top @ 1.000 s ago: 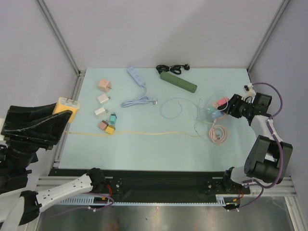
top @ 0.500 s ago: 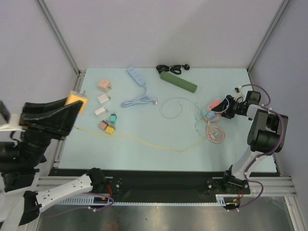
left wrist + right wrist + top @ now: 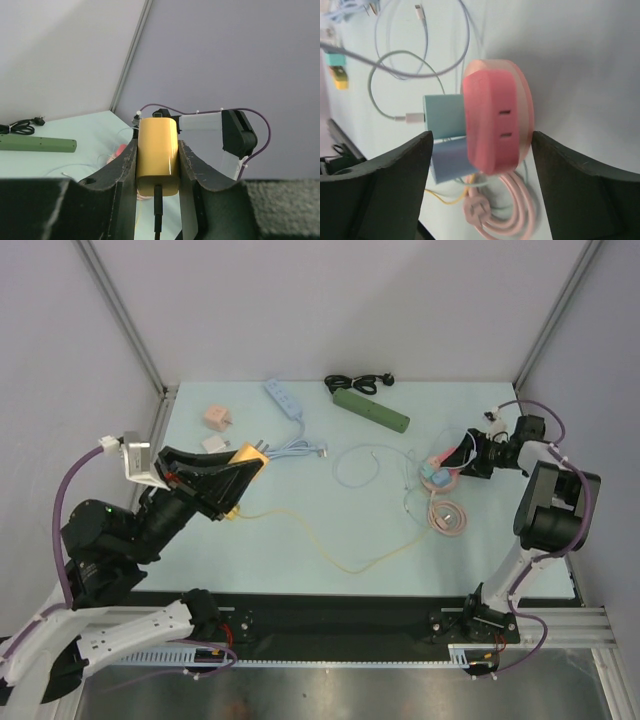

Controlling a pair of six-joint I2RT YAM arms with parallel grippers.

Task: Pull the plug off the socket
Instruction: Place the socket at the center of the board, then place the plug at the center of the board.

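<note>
Left claw [image 3: 158, 145] clamps yellow charger [image 3: 158, 160]; its yellow cable [image 3: 158, 212] runs off-frame.

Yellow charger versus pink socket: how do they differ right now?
The yellow charger is boxy, clamped in the left gripper off the table; the pink socket is rounded, between the right gripper's wide-spread fingers, grip unclear. The yellow charger has a cable plugged in; the pink socket's two visible slots are empty. Both sit between gripper fingers.
</note>
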